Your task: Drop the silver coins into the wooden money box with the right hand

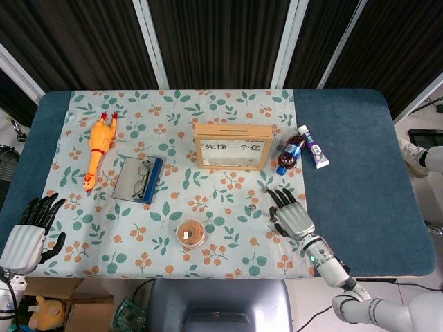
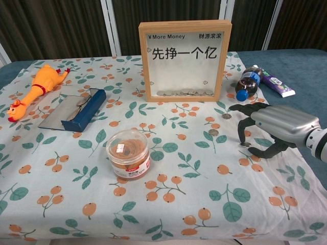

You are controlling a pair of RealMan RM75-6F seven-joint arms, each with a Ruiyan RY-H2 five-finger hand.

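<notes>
- The right hand (image 2: 278, 127) sits at the right of the chest view, palm down and fingers spread and arched over the floral cloth (image 2: 168, 204), grasping nothing; in the head view it lies at lower right (image 1: 292, 216).
- One silver coin (image 2: 246, 144) lies on the cloth under the arched fingertips (image 2: 240, 139); whether a fingertip touches it cannot be told.
- A second coin (image 2: 213, 132) rests on the cloth just left of the hand, and a third (image 2: 227, 116) lies above it, nearer the money box.
- The wooden money box (image 2: 185, 60) stands upright at top centre of the chest view, its clear front printed with dark characters, and a row of coins lies along its bottom; in the head view it is at centre (image 1: 232, 146).
- The left hand (image 1: 31, 229) hangs at the lower left edge of the head view, off the cloth, fingers apart and empty.
- A small cola bottle (image 2: 248, 82) lies on its side right of the box, with a toothpaste tube (image 2: 276, 83) just beyond it on the blue desk (image 2: 301, 71).
- A round clear-lidded jar (image 2: 129, 153) stands at lower centre-left.
- A blue case with spectacles (image 2: 76, 108) lies at left, and a yellow rubber chicken (image 2: 37, 87) lies further left.
</notes>
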